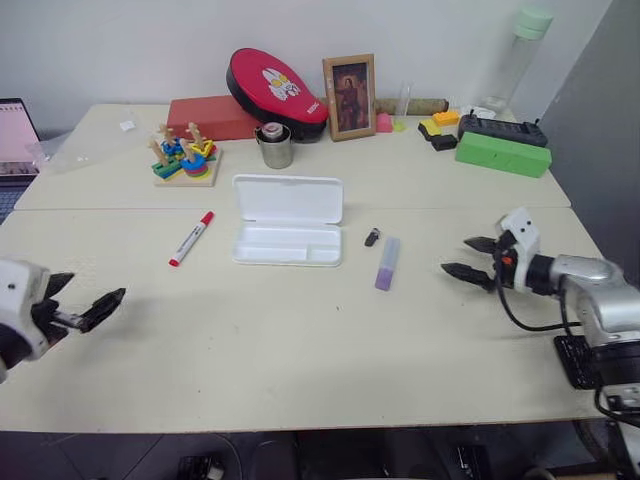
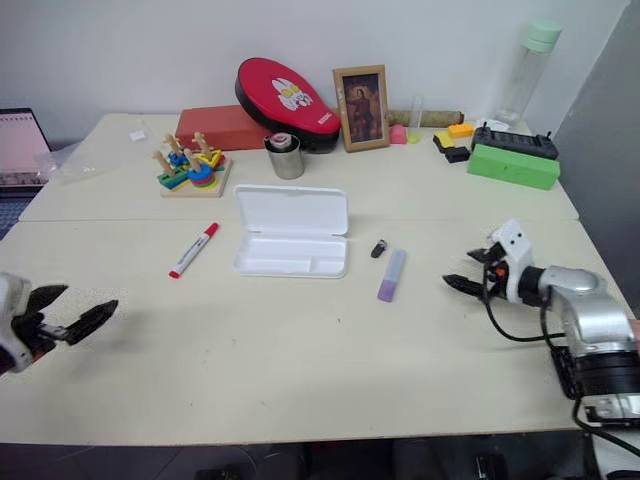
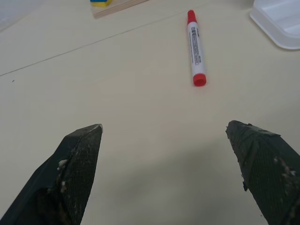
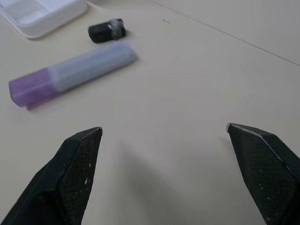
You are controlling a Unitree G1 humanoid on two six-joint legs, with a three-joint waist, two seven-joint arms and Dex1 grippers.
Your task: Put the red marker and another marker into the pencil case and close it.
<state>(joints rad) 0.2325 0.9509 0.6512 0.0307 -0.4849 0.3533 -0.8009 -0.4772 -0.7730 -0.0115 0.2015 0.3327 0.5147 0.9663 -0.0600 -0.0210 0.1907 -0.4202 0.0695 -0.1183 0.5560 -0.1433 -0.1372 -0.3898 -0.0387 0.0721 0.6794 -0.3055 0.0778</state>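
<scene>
At one o'clock from the wide-open, empty left gripper (image 3: 164, 173), the red marker (image 3: 196, 48) lies lengthwise away; right gripper (image 4: 164, 173) likewise open, empty.

Table (image 1: 300, 360): pencil case (image 1: 287, 220) at centre, lid laid open behind its tray. Slim marker (image 1: 191, 238) to its left, apart from it. Small clip-like piece (image 1: 372, 237) just right of the case; short marker (image 1: 387, 263) beside that piece, nearer the front edge. Behind the case, a metal cup (image 1: 274, 146); left of the cup, a stacking toy (image 1: 184, 156); right of it, a picture frame (image 1: 349, 97) upright. Long box (image 1: 503, 154) at back right.
</scene>
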